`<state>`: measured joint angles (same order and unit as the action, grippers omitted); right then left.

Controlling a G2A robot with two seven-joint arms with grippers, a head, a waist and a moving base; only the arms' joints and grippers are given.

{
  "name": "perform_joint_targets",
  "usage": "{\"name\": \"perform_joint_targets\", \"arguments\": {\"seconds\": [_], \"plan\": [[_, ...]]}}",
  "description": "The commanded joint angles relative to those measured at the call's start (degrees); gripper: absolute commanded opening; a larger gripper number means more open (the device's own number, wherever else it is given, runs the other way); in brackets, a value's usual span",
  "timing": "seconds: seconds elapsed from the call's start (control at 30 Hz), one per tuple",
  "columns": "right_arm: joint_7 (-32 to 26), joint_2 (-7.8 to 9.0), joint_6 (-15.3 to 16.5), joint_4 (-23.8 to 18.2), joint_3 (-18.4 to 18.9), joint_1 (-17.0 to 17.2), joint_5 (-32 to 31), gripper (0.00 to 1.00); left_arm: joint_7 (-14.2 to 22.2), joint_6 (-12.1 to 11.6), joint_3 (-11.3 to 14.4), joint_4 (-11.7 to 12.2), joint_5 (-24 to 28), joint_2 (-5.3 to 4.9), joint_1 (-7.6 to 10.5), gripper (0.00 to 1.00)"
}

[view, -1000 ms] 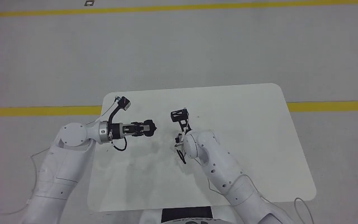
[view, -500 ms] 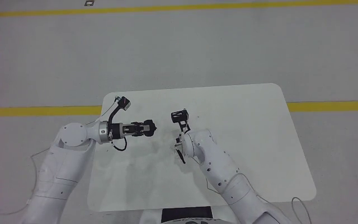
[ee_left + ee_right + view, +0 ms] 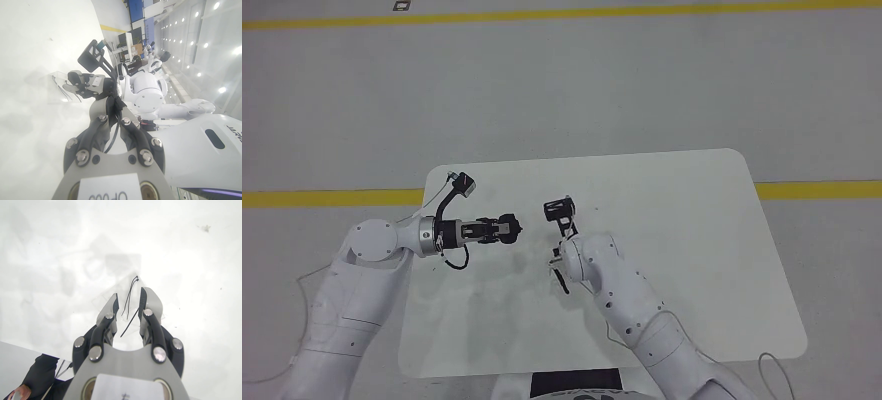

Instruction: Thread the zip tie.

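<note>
My left gripper (image 3: 514,228) (image 3: 112,103) hovers over the table's left half, shut on a black zip tie (image 3: 113,136) whose strap curves back between its fingers. Several more black zip ties (image 3: 130,292) (image 3: 63,91) lie in a shallow clear tray (image 3: 100,298) (image 3: 54,75) near the table's middle. My right gripper (image 3: 129,301) (image 3: 559,266) (image 3: 66,86) hangs open just above that tray, pointing down. Its ribbed fingers (image 3: 115,303) straddle the ties without touching them. The two grippers are a short distance apart.
The white table (image 3: 692,250) has rounded corners and wide bare room on its right half and along the front. A small speck (image 3: 206,228) lies on the surface beyond the tray.
My right arm has shifted slightly to the left over the tray. The left arm has stayed where it was, with the zip tie in its grip.
</note>
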<state>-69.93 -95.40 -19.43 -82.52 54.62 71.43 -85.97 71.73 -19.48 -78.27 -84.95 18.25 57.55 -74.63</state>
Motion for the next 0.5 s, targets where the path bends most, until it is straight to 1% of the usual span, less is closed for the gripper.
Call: {"name": "perform_joint_targets", "arguments": {"seconds": [0.0, 0.2, 0.37, 0.47], "plan": [[-0.4, 0.02, 0.2, -0.4, -0.2, 0.2, -0.3, 0.26, 0.0, 0.0, 0.0, 0.0, 0.0, 0.0, 0.0, 0.0], [-1.7, 0.11, 1.0, -1.8, -0.3, 0.9, -1.1, 0.25, 0.0, 0.0, 0.0, 0.0, 0.0, 0.0, 0.0, 0.0], [-3.1, 0.23, 2.7, -2.6, -0.4, 1.3, -1.3, 0.26, 0.0, 0.0, 0.0, 0.0, 0.0, 0.0, 0.0, 0.0], [-3.2, 0.2, 2.9, -2.5, -0.6, 1.4, -1.4, 0.26, 0.0, 0.0, 0.0, 0.0, 0.0, 0.0, 0.0, 0.0]]}}
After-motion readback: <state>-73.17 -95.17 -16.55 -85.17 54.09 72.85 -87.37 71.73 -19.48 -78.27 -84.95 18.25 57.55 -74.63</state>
